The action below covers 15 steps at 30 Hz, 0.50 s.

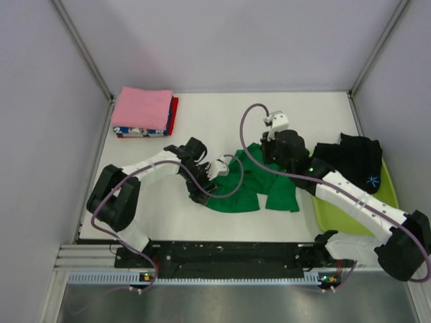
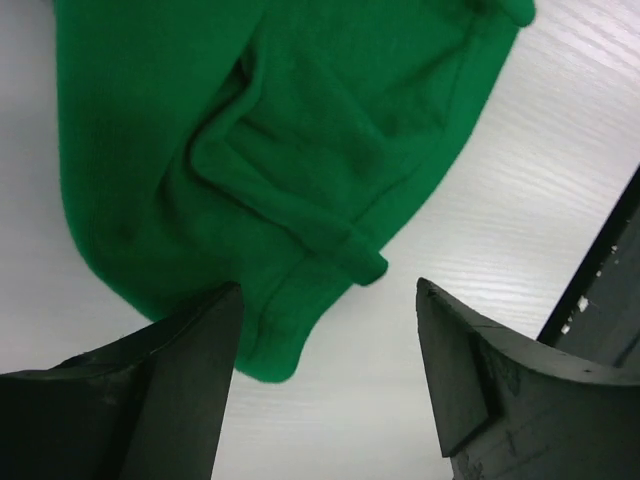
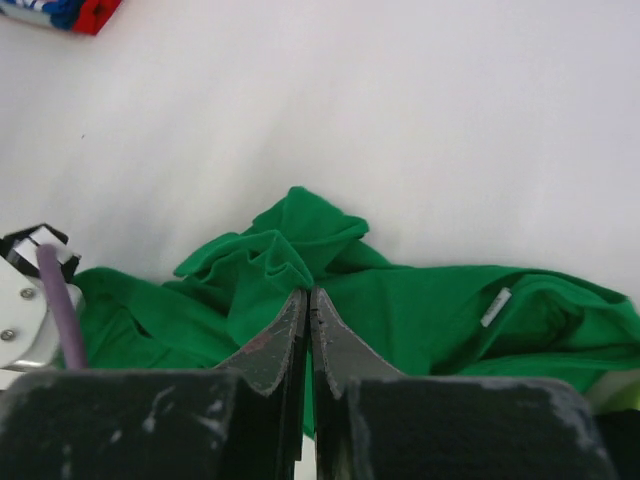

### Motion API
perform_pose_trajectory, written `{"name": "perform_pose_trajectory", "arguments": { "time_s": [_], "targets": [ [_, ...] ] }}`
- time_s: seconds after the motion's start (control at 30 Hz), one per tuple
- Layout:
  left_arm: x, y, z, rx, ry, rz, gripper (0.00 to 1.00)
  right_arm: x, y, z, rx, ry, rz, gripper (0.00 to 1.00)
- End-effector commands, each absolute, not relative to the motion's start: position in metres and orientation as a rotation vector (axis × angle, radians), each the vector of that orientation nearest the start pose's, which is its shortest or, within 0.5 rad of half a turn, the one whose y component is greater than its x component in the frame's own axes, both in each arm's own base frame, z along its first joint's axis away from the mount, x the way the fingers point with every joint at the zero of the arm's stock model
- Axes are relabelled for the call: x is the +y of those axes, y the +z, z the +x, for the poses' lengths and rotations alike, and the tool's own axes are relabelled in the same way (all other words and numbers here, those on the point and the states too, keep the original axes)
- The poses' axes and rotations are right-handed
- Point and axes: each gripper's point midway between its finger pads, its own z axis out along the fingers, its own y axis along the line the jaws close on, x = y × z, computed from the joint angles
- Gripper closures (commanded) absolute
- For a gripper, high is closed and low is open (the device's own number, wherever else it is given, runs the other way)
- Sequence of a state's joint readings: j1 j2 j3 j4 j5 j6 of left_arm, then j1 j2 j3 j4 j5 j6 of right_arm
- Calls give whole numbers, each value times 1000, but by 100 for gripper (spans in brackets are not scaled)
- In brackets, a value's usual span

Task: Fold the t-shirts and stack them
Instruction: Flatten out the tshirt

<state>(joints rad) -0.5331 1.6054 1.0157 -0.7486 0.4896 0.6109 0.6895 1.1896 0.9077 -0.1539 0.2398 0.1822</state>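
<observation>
The bright green t-shirt [image 1: 256, 187] lies crumpled in the middle of the white table. My right gripper [image 1: 267, 157] is at its far edge, and in the right wrist view the right gripper [image 3: 308, 292] is shut on a raised fold of the green t-shirt [image 3: 450, 310]. My left gripper [image 1: 204, 192] is at the shirt's left edge. In the left wrist view the left gripper [image 2: 328, 290] is open above the table, with a hem corner of the green t-shirt [image 2: 280, 150] beside its left finger. The black t-shirt [image 1: 353, 160] lies bunched in the tub.
A lime-green plastic tub [image 1: 387, 196] stands at the right edge under the black shirt. A folded stack [image 1: 143, 111], pink on top of red and blue-white printed shirts, sits at the far left corner; its corner shows in the right wrist view [image 3: 60, 12]. Grey walls enclose the table.
</observation>
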Motion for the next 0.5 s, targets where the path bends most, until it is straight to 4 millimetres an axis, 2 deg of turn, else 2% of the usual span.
{"name": "perform_pose_trajectory", "arguments": {
  "time_s": [0.0,0.1,0.13,0.2,0.23,0.33,0.4,0.47],
  "targets": [
    [-211,43,243,2340,-583,1562,30,176,251,320,1890,229,-266,100],
    [-208,35,242,2398,-569,1573,47,156,273,322,1850,187,-230,100],
    [-208,33,241,2409,-579,1575,60,151,279,323,1842,175,-219,100],
    [-205,32,241,2420,-561,1575,95,140,292,325,1825,140,-199,100],
    [-203,35,245,2417,-529,1568,100,135,298,326,1820,120,-189,100],
    [-189,53,267,2395,-371,1504,100,119,325,327,1778,64,-152,100],
    [-176,81,289,2359,-302,1404,100,107,350,327,1739,23,-130,100],
    [-155,120,312,2316,-250,1280,100,91,379,325,1689,-41,-113,100]
  ]
}}
